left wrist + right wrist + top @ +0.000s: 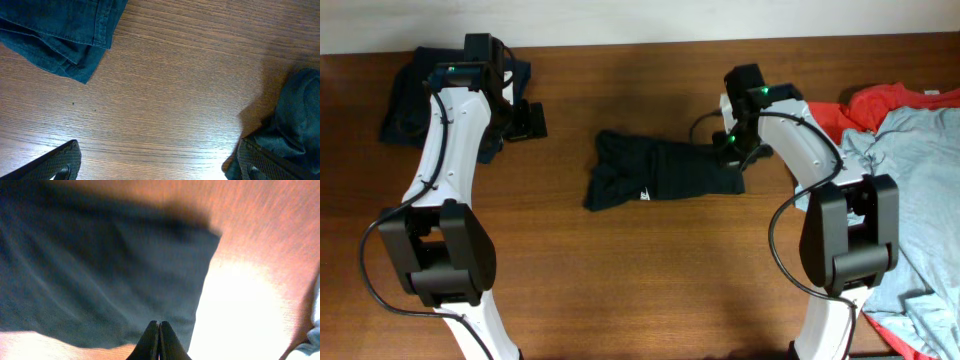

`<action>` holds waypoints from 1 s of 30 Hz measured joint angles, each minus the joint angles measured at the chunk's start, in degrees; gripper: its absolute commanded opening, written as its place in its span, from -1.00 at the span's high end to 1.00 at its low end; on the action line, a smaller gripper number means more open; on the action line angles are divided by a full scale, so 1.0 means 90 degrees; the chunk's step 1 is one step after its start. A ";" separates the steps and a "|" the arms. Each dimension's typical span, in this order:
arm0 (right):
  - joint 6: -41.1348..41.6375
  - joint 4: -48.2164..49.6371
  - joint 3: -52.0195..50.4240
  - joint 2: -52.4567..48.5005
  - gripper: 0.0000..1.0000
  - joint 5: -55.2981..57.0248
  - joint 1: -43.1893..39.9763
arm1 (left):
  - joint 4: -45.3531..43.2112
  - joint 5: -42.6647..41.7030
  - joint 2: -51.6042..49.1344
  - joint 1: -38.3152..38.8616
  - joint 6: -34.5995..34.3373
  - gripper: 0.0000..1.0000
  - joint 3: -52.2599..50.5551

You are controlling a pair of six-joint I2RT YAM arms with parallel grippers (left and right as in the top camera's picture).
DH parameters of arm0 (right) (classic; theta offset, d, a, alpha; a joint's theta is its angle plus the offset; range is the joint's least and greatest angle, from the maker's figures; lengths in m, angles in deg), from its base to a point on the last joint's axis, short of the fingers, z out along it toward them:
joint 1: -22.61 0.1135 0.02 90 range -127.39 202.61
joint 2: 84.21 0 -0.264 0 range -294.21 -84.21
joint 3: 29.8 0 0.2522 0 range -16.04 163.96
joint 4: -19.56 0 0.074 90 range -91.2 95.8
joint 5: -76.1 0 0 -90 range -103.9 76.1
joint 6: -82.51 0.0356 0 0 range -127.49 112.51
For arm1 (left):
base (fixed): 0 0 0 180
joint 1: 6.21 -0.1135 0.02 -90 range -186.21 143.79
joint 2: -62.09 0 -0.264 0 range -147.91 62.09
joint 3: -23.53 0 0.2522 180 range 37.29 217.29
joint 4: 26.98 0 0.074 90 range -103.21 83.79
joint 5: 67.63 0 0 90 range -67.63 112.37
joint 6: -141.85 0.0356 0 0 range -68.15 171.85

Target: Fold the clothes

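Note:
A black T-shirt (660, 172) with a small white label (645, 193) lies bunched in a strip at the table's middle. My right gripper (732, 150) is at its right end, and in the right wrist view its fingertips (159, 325) are pressed together at the edge of the dark cloth (100, 280). My left gripper (525, 120) is open and empty above bare wood (160, 165), left of the black shirt. A dark navy garment (405, 105) lies folded at the back left and shows in the left wrist view (60, 30).
A light blue-grey shirt (920, 200) lies over a red-orange one (890, 100) in a heap at the right edge. A dark bunch of cloth (300, 110) sits by my left gripper's right finger. The wooden table (620, 280) shows bare wood in front.

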 measured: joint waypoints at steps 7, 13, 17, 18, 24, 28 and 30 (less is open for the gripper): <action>0.0000 0.0568 0.0010 0.0010 0.87 0.0160 -0.0034 | 0.0000 0.0000 0.0000 0.0000 0.0000 -0.99 0.0000; -0.0012 0.1202 -0.0226 -0.0141 0.74 0.0243 -0.0168 | 0.0000 0.0000 0.0000 0.0000 0.0000 -0.99 0.0000; -0.0007 0.1311 -0.0306 -0.0364 0.74 0.0265 -0.0243 | 0.0000 0.0000 0.0000 0.0000 0.0000 -0.99 0.0000; -0.0007 0.1311 -0.0330 -0.0398 0.74 0.0265 -0.0243 | 0.0000 0.0000 0.0000 0.0000 0.0000 -0.99 0.0000; -0.0007 0.1389 -0.0340 -0.0437 0.74 0.0265 -0.0243 | 0.0000 0.0000 0.0000 0.0000 0.0000 -0.99 0.0000; -0.0015 0.1411 -0.0330 -0.0437 0.81 0.0267 -0.0262 | 0.0000 0.0000 0.0000 0.0000 0.0000 -0.99 0.0000; -0.0005 0.1229 -0.0277 -0.0437 0.81 0.0257 -0.0277 | 0.0000 0.0000 0.0000 0.0000 0.0000 -0.99 0.0000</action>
